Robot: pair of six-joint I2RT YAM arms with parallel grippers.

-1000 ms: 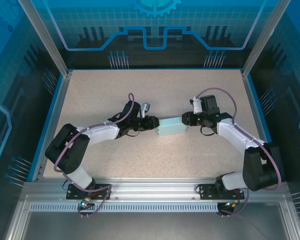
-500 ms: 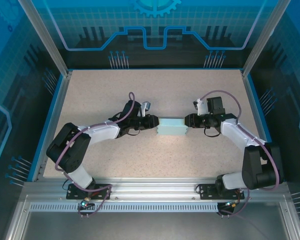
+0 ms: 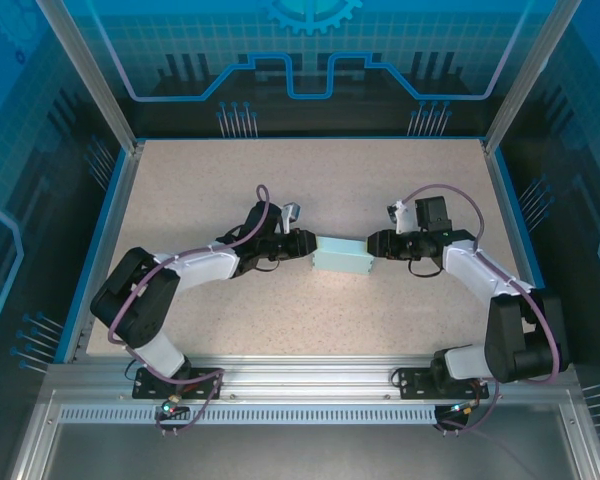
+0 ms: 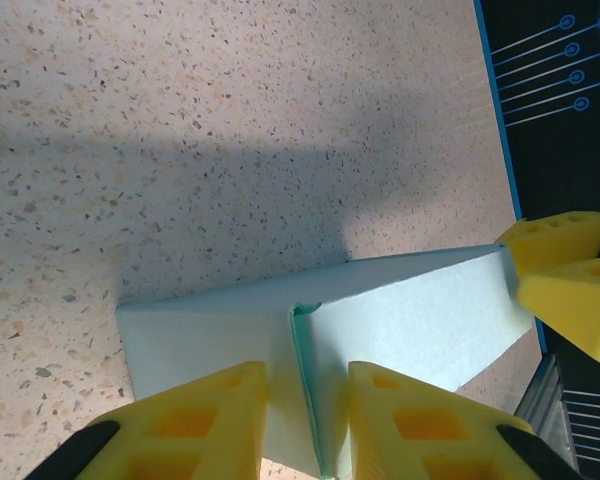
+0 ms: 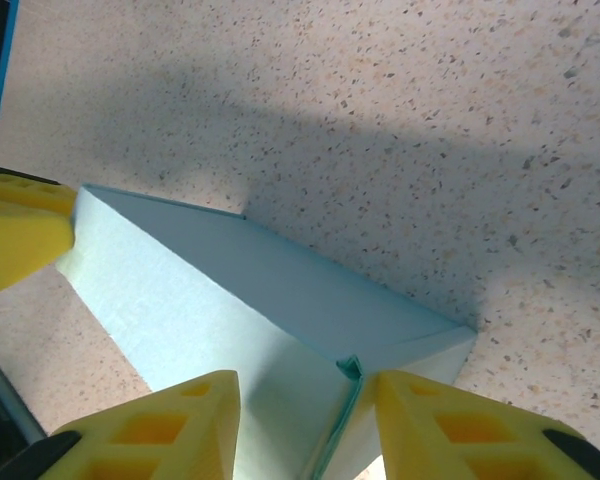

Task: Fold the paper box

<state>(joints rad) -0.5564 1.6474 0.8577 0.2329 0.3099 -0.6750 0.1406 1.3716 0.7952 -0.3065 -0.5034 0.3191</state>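
The paper box, pale cyan card folded into a long closed shape, lies on the table between my two grippers. My left gripper meets its left end and my right gripper meets its right end. In the left wrist view the box runs away from the left gripper, whose yellow fingers stand apart on either side of an upright flap seam. In the right wrist view the right gripper straddles the box the same way, one finger touching the seam. Both are only partly open.
The speckled beige table is bounded by a blue rim and aluminium frame posts. The opposite gripper's yellow fingertips sit at the box's far end. Bare tabletop lies all round the box.
The right gripper shifted slightly right and toward the near edge, and the box turned from right-end-high, through level, to slightly left-end-high. The left arm barely moved.
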